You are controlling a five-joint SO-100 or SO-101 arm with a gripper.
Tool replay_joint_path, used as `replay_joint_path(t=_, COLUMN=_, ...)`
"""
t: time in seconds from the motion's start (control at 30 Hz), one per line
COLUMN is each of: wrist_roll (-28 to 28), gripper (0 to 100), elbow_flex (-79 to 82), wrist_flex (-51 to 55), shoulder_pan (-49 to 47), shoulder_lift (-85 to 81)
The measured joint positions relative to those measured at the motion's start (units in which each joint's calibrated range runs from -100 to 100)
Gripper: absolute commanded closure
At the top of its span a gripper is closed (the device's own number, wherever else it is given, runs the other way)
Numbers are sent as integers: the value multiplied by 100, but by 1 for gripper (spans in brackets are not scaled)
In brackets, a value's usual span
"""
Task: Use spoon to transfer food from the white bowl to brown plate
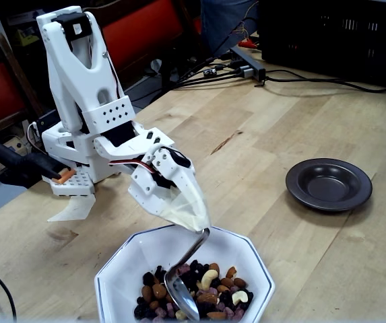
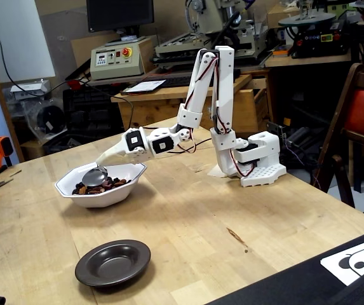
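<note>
The spoon [image 1: 184, 286] is showing as a shiny silver piece with an oval bowl and a thin curved handle, the upper part of that handle wrapped in beige tape. The end effector [image 1: 194, 219] is pinching the taped handle, its jaws pressed against the wrap, and the spoon is hanging straight below and slightly forward of it. In a fixed view the spoon's bowl is dipping into the food [image 1: 196, 291], its tip lying among the nuts near the lower edge of the picture. The food is looking like a mix of brown almonds, pale cashews and small dark purple-black pieces, heaped directly beneath the end effector.

The bowl [image 1: 249, 250] holding it is appearing white and octagonal with a thin blue rim line, and it is sitting on the bench [image 1: 260, 121] right under the end effector. In another fixed view the end effector [image 2: 103, 160] is reaching down over the bowl's [image 2: 124, 184] far rim, with the spoon [image 2: 94, 175] resting just inside and touching the food [image 2: 102, 185].

The plate [image 1: 329, 184] is showing as a small round dark brown dish with a wide rim, lying well apart from the end effector, to its right in one fixed view; in the other, the plate [image 2: 112, 262] is sitting nearer the camera than the bowl.
</note>
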Motion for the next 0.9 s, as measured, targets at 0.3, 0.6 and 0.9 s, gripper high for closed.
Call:
replay_joint_path(t=0.3, wrist_roll=0, gripper=97, elbow_flex=0, wrist_flex=0, shoulder_pan=555, shoulder_lift=0)
replay_joint_path(t=0.6, wrist_roll=0, gripper=97, elbow_flex=0, wrist_flex=0, shoulder_pan=562, shoulder_lift=0)
replay_joint_path(t=0.9, wrist_roll=10, gripper=97, elbow_flex=51, wrist_flex=0, shoulder_pan=562, shoulder_lift=421)
